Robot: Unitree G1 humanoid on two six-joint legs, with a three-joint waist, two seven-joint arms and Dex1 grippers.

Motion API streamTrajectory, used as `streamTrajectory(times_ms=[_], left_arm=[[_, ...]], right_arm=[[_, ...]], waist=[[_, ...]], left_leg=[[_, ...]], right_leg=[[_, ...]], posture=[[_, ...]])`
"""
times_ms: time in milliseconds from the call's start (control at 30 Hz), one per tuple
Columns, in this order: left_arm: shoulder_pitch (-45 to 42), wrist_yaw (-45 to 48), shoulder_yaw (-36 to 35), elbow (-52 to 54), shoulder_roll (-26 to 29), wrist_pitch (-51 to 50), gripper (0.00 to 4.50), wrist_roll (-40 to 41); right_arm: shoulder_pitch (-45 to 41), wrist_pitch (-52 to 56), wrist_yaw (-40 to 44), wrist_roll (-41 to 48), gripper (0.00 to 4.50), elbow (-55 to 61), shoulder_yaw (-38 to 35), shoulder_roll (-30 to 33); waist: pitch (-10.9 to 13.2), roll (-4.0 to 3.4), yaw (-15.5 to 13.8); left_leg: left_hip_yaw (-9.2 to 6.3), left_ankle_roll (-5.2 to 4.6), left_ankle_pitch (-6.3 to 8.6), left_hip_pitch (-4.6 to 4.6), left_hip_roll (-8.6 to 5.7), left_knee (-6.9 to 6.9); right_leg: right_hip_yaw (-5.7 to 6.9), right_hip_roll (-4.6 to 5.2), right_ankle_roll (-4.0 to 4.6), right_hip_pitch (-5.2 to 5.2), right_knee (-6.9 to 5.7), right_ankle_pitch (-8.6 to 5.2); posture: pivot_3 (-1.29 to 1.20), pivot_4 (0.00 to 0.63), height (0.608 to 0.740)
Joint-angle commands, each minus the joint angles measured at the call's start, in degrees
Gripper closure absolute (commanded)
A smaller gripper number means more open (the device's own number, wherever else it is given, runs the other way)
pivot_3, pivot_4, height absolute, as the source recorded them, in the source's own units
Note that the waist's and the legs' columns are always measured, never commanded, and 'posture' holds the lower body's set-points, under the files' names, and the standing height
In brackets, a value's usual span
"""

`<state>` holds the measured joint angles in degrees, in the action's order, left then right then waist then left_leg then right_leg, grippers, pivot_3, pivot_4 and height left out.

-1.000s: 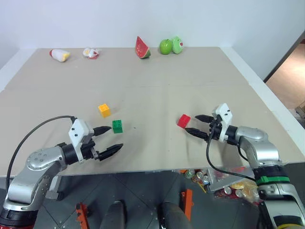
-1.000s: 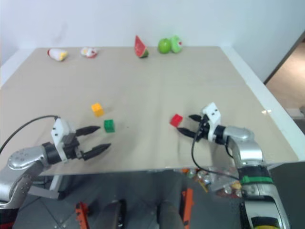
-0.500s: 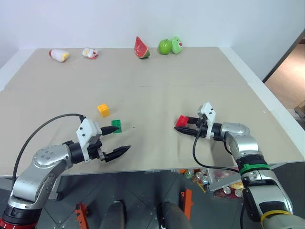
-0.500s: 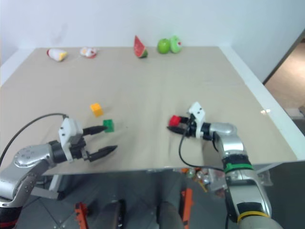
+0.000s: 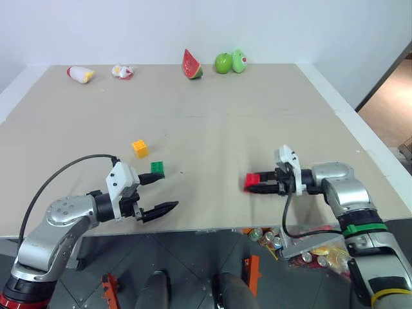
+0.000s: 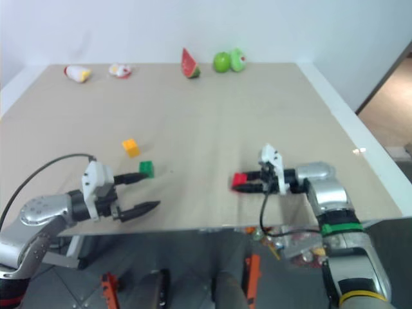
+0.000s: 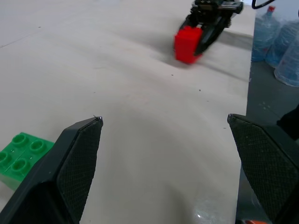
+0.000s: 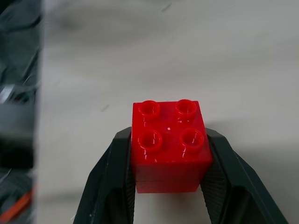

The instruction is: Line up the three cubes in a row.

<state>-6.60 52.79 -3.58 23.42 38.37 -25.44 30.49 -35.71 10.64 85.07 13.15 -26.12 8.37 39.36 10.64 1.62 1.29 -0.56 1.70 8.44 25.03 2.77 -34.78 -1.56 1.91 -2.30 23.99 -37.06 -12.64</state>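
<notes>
Red cube [image 8: 169, 147] clamped between right end effector [image 5: 259, 185] fingers, left end effector [image 5: 156, 193] spread wide beside green cube [image 5: 158, 169]

A broad, flat, beige table [image 5: 212, 129] with a pale white raised edge takes up most of the room in sight, lit evenly with soft shadows. Just behind the table's far edge rises a plain white wall [image 5: 193, 26]. Off the table's right side lies a strip of tan floor [image 5: 389, 106] beside a dark doorway edge. Below the table's near edge is dark grey tiled floor [image 5: 187, 257], with a heap of crushed drink cans [image 5: 270, 238] there.
</notes>
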Motion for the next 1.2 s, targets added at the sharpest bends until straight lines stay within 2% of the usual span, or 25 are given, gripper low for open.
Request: streamTrajectory(times_ms=[33, 433, 500, 700, 933, 1067, 1200], left_arm=[[-1.5, 0.8, -0.9, 0.0, 0.9, -0.2, 0.07, 1.0], [-1.3, 0.2, -1.6, 0.7, 1.7, -1.6, 0.07, 1.9], [-1.0, -0.3, -1.9, 0.8, 1.6, -1.8, 0.07, 1.9], [0.3, -2.2, -3.8, -0.3, 0.7, -2.3, 0.07, 2.5], [1.3, -3.0, -7.8, -8.4, 0.9, 0.4, 0.07, 0.8], [0.7, -0.3, -8.6, -15.4, 3.2, 4.5, 0.07, -2.2], [-2.4, 0.8, -7.1, -20.7, 3.1, 7.8, 0.07, -4.5]], right_arm=[[-0.8, -4.3, 3.2, -1.1, 3.22, 1.0, 1.1, 0.9], [-4.4, -11.8, 3.9, -2.3, 3.22, -3.7, 3.0, -3.1], [-5.0, -12.5, 3.4, -2.4, 2.18, -5.0, 2.8, -3.7], [-5.4, -15.1, 3.0, -3.8, 0.09, -5.8, 2.7, -2.9], [-6.7, -13.7, 7.2, -0.6, 0.02, -1.9, 0.9, 3.5], [-7.9, -6.8, 7.4, 8.8, 0.02, 6.5, -1.9, 11.7], [-9.3, -1.6, 5.1, 11.8, 0.02, 9.8, -4.5, 10.9]], waist=[[0.0, 0.00, 0.1], [0.0, 0.00, 0.0], [0.0, 0.00, 0.0], [0.0, 0.00, 0.0], [0.0, -0.02, 0.0], [0.1, -0.10, 0.0], [0.0, 0.01, 0.0]], left_leg=[[0.02, 0.00, 0.00, -0.02, 0.02, -0.02], [0.04, 0.01, -0.01, -0.04, 0.10, -0.05], [0.04, 0.02, -0.01, -0.04, 0.10, -0.07], [0.04, 0.02, -0.01, -0.04, 0.11, -0.07], [0.06, 0.02, -0.01, -0.05, 0.11, -0.09], [0.13, 0.02, -0.01, 0.00, 0.13, -0.07], [0.18, 0.03, -0.01, -0.02, 0.21, -0.06]], right_leg=[[0.00, -0.01, 0.02, 0.00, 0.00, 0.02], [-0.06, -0.12, 0.03, -0.01, -0.03, 0.06], [-0.06, -0.12, 0.03, -0.01, -0.04, 0.06], [-0.07, -0.12, 0.04, -0.01, -0.05, 0.07], [-0.07, -0.12, 0.05, 0.01, -0.08, 0.08], [-0.12, -0.11, 0.06, 0.11, -0.10, 0.08], [-0.12, -0.14, 0.14, 0.15, -0.10, 0.09]], posture=[[0.00, 0.150, 0.740], [0.00, 0.150, 0.740], [0.00, 0.150, 0.740], [0.00, 0.150, 0.740], [0.00, 0.150, 0.740], [0.00, 0.150, 0.740], [0.00, 0.150, 0.740]])
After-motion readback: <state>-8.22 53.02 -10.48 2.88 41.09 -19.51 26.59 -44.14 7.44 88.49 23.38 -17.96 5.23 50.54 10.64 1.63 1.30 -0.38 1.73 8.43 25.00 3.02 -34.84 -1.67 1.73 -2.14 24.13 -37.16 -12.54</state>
